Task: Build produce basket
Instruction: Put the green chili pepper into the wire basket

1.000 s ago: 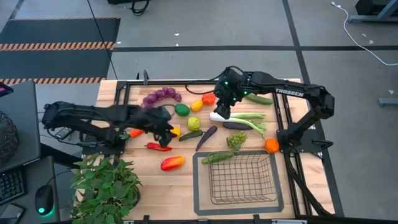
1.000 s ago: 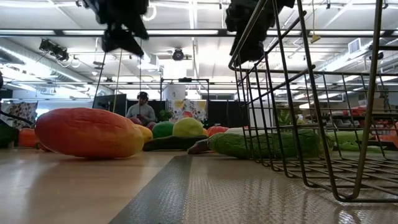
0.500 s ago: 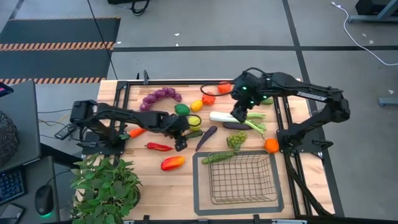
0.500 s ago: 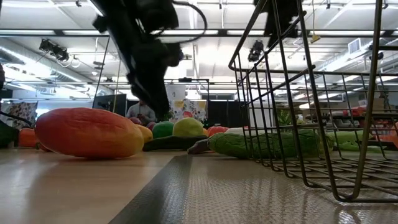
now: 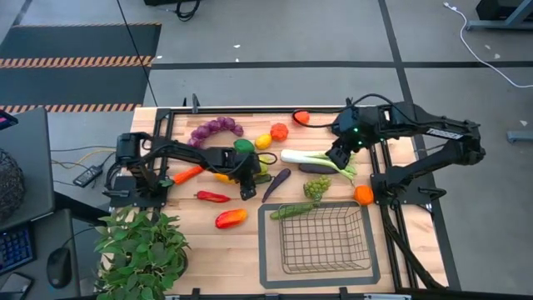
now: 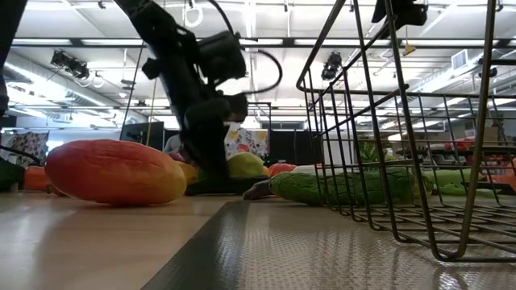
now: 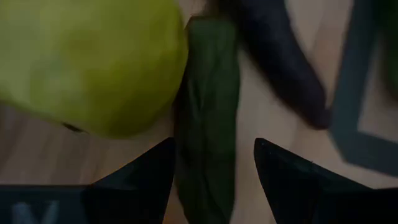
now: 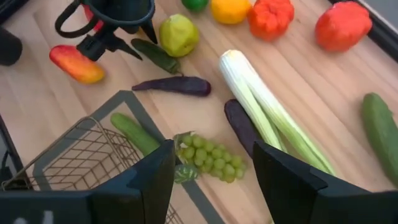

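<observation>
High view: basket [image 5: 320,265] holds nothing; green cucumber [image 5: 291,211] lies just outside rim.

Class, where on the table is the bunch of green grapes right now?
In the high view, the green grapes lie right of centre, just beyond the basket, near its far rim, below the leek and left of an orange fruit.

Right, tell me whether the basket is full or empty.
Empty. The high view shows bare mesh inside the basket; all the produce still lies on the table, and the nearest green cucumber rests outside, beside its frame.
</observation>
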